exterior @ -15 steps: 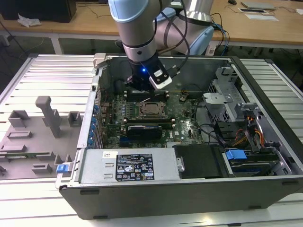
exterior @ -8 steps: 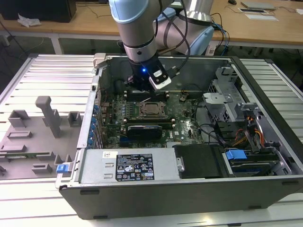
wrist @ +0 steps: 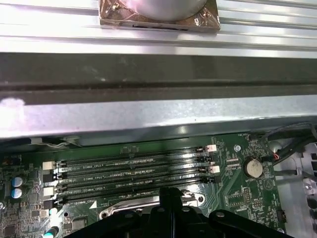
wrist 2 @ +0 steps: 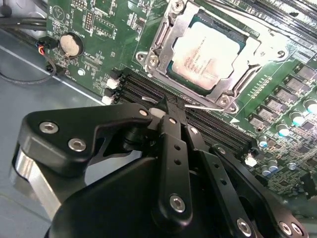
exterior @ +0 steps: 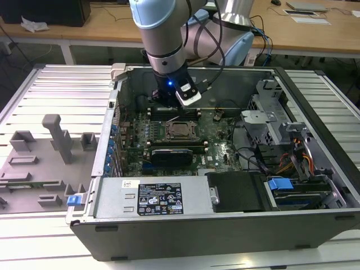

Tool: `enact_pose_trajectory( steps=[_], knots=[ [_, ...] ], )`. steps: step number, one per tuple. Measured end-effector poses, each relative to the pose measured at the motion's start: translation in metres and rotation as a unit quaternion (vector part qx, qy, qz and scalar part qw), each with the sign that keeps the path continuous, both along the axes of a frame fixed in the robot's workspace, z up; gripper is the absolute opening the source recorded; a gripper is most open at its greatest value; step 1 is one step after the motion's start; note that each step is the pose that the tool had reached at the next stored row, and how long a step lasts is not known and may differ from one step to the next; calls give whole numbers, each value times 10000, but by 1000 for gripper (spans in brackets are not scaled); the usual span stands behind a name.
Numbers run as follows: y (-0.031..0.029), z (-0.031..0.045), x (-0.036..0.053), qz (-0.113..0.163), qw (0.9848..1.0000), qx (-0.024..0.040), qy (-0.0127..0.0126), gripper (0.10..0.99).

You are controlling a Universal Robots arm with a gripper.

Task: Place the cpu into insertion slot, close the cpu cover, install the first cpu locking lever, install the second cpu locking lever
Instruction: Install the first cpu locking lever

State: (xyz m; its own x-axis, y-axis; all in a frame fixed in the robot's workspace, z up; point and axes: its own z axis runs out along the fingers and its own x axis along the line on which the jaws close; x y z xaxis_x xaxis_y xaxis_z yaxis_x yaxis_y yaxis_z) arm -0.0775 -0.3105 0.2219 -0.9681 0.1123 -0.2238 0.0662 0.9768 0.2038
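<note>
**Gripper.** Black metal two-finger gripper (wrist 2: 167, 106) on a pale blue-and-silver arm. The jaws are drawn together to a narrow point, and nothing can be made out between them. The tip sits over the long black memory slots (wrist 2: 133, 87), just beside the far edge of the socket in the exterior view. Whether it touches a thin silvery wire lever (wrist 2: 203, 106) lying there cannot be told.

**Cpu.** Small flat square cpu (wrist 2: 205, 54) with a pale silver-grey top, seated in the insertion slot (wrist 2: 225, 96). It bears faint print, washed out by glare.

**Cpu cover.** Thin silvery square cpu cover (wrist 2: 166, 32), lying down around the chip, apparently flat.

**Board.** Green circuit board (wrist 2: 104, 29) with small white lettering beside the slots in both wrist views. A round silver coin cell (wrist 2: 71, 44) sits near the board's edge.

**Room.** In the first wrist view, four slot rows separate the socket from the grey steel case wall (wrist: 148, 114).

**Case.** Dark grey open computer case (exterior: 225, 239), lying on its side. A black rectangular card (exterior: 171, 153) lies just beyond the socket on the camera's side. A black printed label (exterior: 160, 198) sits on the silver inner cover. Drive bays and cables crowd the exterior view's right.

**Surroundings.** Ribbed aluminium table (exterior: 62, 79). A grey moulded fixture tray (exterior: 34, 163) lies at the exterior view's left, cut off by the frame edge. Wooden desks (exterior: 95, 25) stand behind.
</note>
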Motion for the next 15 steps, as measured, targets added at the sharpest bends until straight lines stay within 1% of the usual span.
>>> enact_pose_trajectory(
  steps=[2,3,4,5,6,10,15],
  knots=[
    [2,-1,-1,-1,10000,-1,-4,106],
    [3,-3,-2,-2,10000,-9,-20,106],
    [7,-5,-8,-4,10000,-35,-54,106],
    [8,-6,-13,-8,9999,-61,-82,106],
    [10,-11,-16,-20,9999,-80,-104,106],
    [25,-21,-17,-133,9998,-85,-104,106],
    [83,-42,-17,-258,9996,-86,-103,106]
  ],
)
